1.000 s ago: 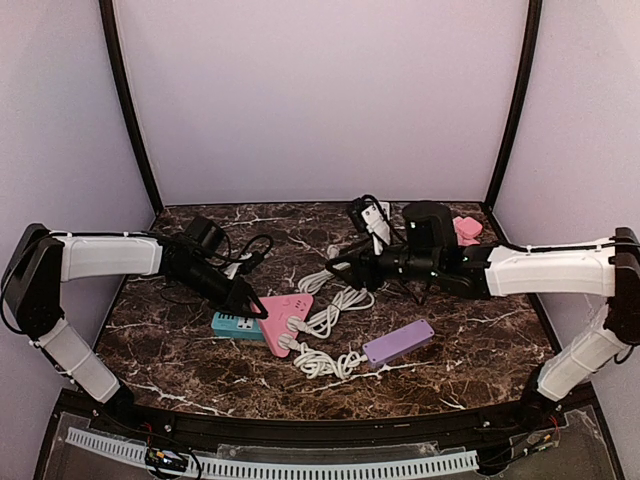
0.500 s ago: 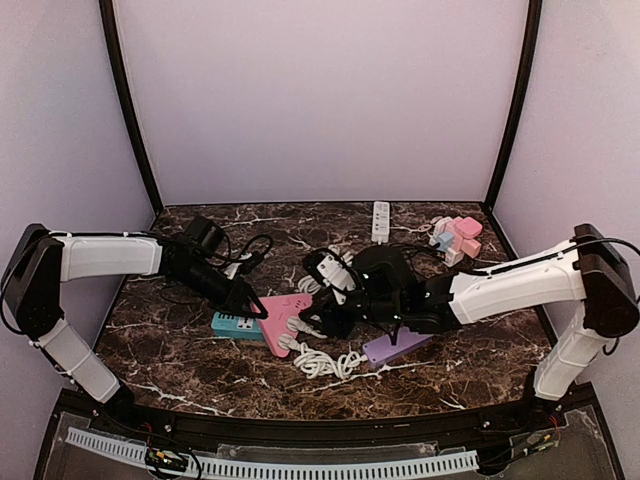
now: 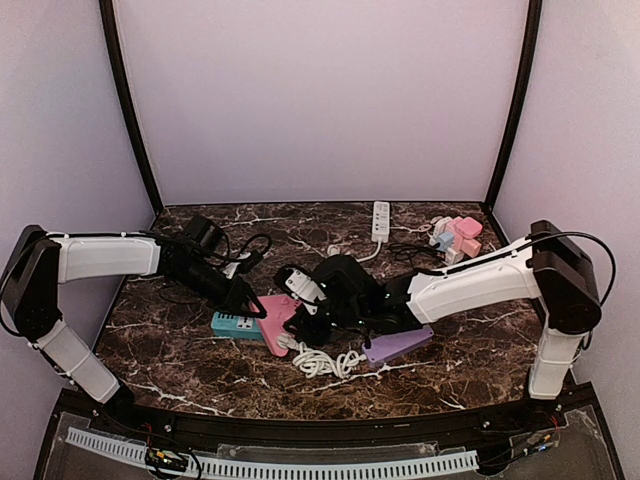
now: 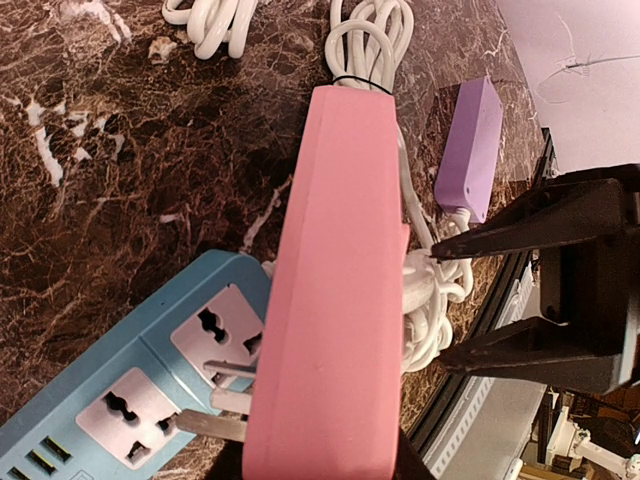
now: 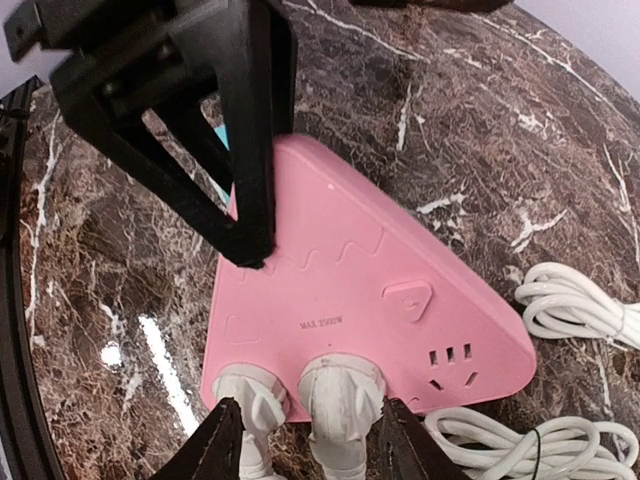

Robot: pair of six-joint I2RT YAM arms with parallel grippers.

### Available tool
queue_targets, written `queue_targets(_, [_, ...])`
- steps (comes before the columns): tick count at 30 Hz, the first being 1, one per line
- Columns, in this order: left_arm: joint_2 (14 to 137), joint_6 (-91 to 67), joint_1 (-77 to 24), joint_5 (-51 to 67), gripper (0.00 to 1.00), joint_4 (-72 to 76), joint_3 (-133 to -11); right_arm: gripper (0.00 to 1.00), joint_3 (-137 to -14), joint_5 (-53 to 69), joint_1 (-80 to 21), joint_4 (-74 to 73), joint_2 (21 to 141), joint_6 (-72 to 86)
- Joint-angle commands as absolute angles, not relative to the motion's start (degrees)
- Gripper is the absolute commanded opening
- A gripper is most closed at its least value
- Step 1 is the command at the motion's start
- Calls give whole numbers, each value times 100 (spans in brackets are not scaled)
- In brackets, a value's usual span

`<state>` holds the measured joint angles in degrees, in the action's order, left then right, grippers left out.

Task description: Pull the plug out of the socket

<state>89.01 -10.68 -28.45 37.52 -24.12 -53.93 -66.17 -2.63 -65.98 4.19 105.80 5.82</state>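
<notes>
1. The pink socket (image 3: 275,305), a triangular block, lies left of the middle of the table (image 3: 470,370). One corner overlaps the right end of the blue power strip (image 3: 230,324). In the left wrist view, metal prongs stick out from under it above the blue strip's outlets.
2. Two plugs are seated side by side in its near edge: a broader white plug (image 5: 340,395) and a second white plug (image 5: 255,410).
3. The right gripper (image 5: 306,405) is spread wide with one finger outside each plug, so both plugs sit in the gap and neither is squeezed. Whether a fingertip touches a plug cannot be told.
4. The left gripper (image 3: 252,305) is clamped on the socket's far-left edge. The right wrist view shows one fingertip pressed on the top face; the other is hidden behind it.
5. A second ago the right gripper hung farther back and right of centre, above the cable loops. Half a second ago it had reached the socket's right side. Now it has swung further left and low, down at the plugs.
6. The left arm has not shifted over that second, and neither have the socket, the blue strip or the purple power strip (image 3: 398,343) to the socket's right. The coiled white cable (image 3: 325,362) in front has not shifted either.
</notes>
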Motion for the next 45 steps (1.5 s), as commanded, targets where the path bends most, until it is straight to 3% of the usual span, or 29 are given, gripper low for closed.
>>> queue_targets(1, [8741,-959,-2769,3366,16,-2478,-5304,46,-6731,-459,-6696,178,10795,609])
queue_targets(19, [8762,-956,-2768,3373,16,-2479,-5306,36,-6903,-799,-6740,79,11036,572])
queue_targets(33, [8773,-955,-2769,3391,16,-2479,-5309,18,-7041,-920,-6753,35,11180,507])
queue_targets(39, [8790,-957,-2769,3380,16,-2479,-5309,0,-7049,-1193,-6850,44,11173,396])
queue_targets(45, [8801,-945,-2764,3380,16,-2479,-5309,0,-6987,-1134,-6861,160,11093,417])
